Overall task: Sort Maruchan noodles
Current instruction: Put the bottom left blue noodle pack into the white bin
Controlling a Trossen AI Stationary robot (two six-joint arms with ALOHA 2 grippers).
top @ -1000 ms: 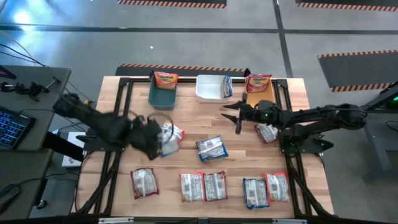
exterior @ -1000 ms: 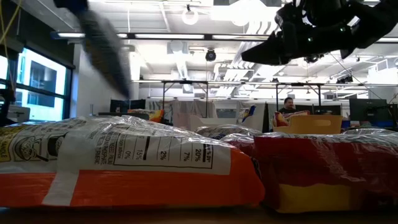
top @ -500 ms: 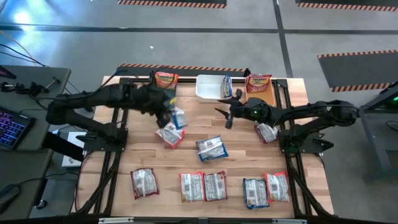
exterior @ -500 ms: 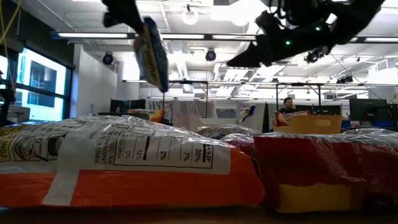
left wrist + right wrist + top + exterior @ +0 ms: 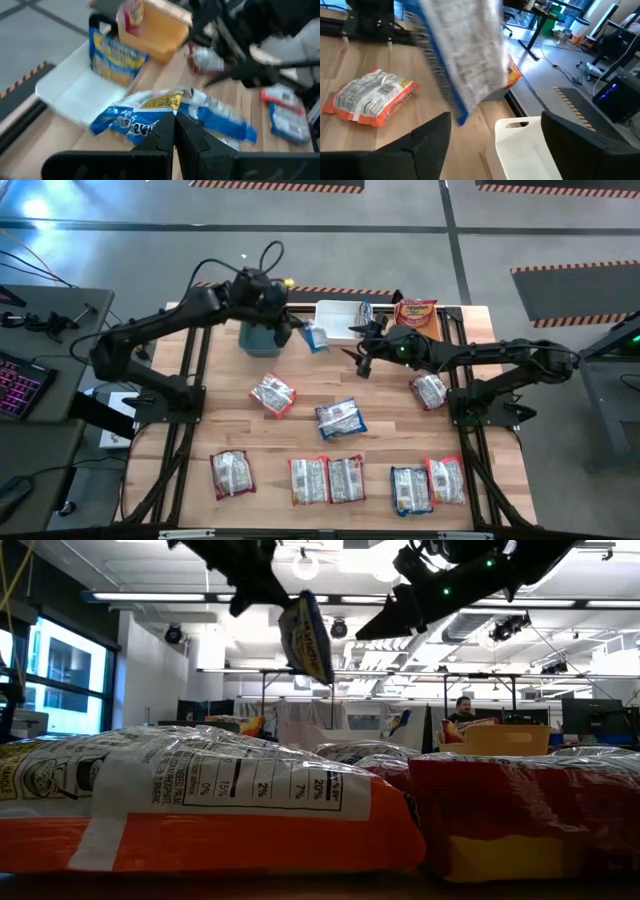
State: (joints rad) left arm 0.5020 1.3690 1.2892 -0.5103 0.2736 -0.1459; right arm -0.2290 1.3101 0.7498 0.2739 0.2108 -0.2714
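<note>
A: Where is the blue plastic ramen packet (image 5: pixel 316 337)?
B: It hangs in the air from the left end effector (image 5: pixel 296 332), between the teal plastic bin (image 5: pixel 259 337) and the white plastic bin (image 5: pixel 338 321) at the far side of the wooden table (image 5: pixel 310 430).

A: How does that end effector hold it?
B: Its fingers are pinched tight on the packet's edge; the left wrist view shows the packet (image 5: pixel 170 112) just past the closed fingertips.

A: And the right end effector (image 5: pixel 362 351)?
B: It hovers just beside the packet, fingers spread wide, holding nothing. In its wrist view the packet (image 5: pixel 462 55) dangles between the two open fingers.

A: The rest?
B: Other packets lie flat on the table, silvery backs up.
</note>
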